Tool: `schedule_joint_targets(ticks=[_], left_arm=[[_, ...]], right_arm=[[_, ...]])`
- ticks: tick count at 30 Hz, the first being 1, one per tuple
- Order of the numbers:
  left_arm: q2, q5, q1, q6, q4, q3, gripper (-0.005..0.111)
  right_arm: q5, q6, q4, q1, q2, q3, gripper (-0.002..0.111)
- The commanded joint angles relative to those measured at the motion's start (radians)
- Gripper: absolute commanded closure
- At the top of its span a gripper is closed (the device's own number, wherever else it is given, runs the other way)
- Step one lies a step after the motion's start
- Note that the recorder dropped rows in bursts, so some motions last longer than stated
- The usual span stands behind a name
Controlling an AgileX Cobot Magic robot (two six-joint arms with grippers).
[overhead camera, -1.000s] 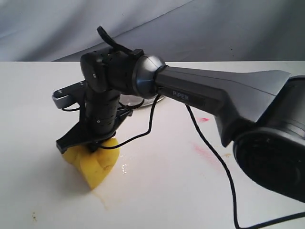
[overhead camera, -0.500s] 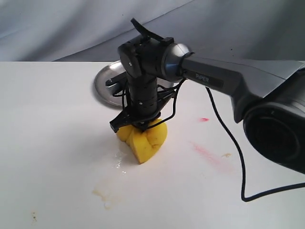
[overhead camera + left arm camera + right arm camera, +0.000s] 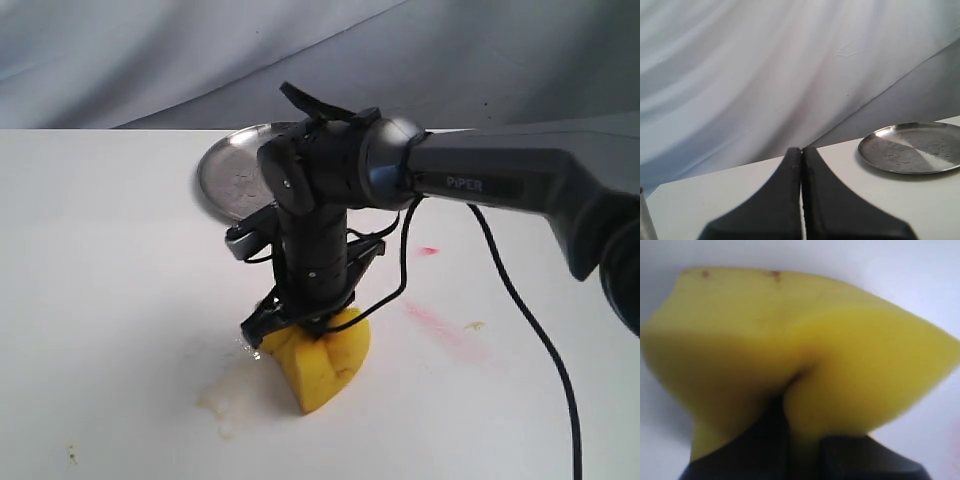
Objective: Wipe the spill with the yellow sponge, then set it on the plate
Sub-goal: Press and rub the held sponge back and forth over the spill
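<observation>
My right gripper points straight down and is shut on the yellow sponge, pinching it into a fold. The sponge's lower edge presses on the white table. In the right wrist view the creased sponge fills the picture, squeezed between the dark fingers of the gripper. No glossy amber blob of spill shows; only a faint yellowish wet stain lies left of the sponge. The silver plate sits behind the arm. My left gripper is shut on nothing, with the plate off to one side of it.
A thin pink-red smear and a small red spot mark the table right of the sponge. A black cable trails down from the right arm. A grey cloth backdrop hangs behind the table.
The right gripper dragged the sponge from the left across the table to the right, then back toward the near edge. A pale stain now shows where the sponge was.
</observation>
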Motion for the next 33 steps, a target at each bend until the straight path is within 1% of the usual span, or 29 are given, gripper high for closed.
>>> schedule_joint_targets(ticks=[1, 5, 8, 10, 15, 19, 20, 23, 25, 28, 30, 31, 33], left_arm=[[-0.003, -0.005, 0.004, -0.009, -0.007, -0.003, 0.107], [-0.003, -0.005, 0.004, -0.009, -0.007, -0.003, 0.107], [-0.003, -0.005, 0.004, -0.009, -0.007, -0.003, 0.107], [-0.003, -0.005, 0.004, -0.009, -0.007, -0.003, 0.107], [-0.003, -0.005, 0.004, -0.009, -0.007, -0.003, 0.107], [-0.003, -0.005, 0.004, -0.009, -0.007, -0.003, 0.107], [-0.003, -0.005, 0.004, -0.009, -0.007, -0.003, 0.107], [-0.003, -0.005, 0.004, -0.009, -0.007, -0.003, 0.107], [-0.003, -0.005, 0.004, -0.009, -0.007, -0.003, 0.107], [-0.003, -0.005, 0.004, -0.009, -0.007, -0.003, 0.107], [-0.003, -0.005, 0.004, -0.009, -0.007, -0.003, 0.107], [-0.003, -0.005, 0.004, -0.009, -0.007, -0.003, 0.107], [-0.003, -0.005, 0.004, -0.009, -0.007, -0.003, 0.107]], right_arm=[[-0.074, -0.070, 0.183, 0.084, 0.007, 0.031, 0.108], [-0.144, -0.070, 0.210, 0.139, 0.009, 0.008, 0.108], [-0.205, -0.070, 0.249, 0.146, 0.015, -0.027, 0.108], [-0.217, -0.062, 0.263, 0.134, 0.030, -0.066, 0.108], [-0.174, -0.052, 0.257, 0.063, 0.078, -0.133, 0.108], [-0.135, -0.047, 0.229, -0.019, 0.081, -0.133, 0.108], [-0.107, -0.047, 0.204, -0.058, 0.076, -0.133, 0.108], [-0.026, -0.038, 0.089, -0.112, 0.075, -0.133, 0.108], [0.010, -0.032, 0.024, -0.139, 0.068, -0.114, 0.108], [-0.015, -0.032, -0.017, -0.143, 0.027, 0.010, 0.108], [-0.070, -0.052, 0.034, -0.130, -0.014, 0.106, 0.108], [-0.108, -0.088, 0.092, -0.112, -0.046, 0.163, 0.108], [-0.156, -0.157, 0.201, -0.072, -0.087, 0.220, 0.108]])
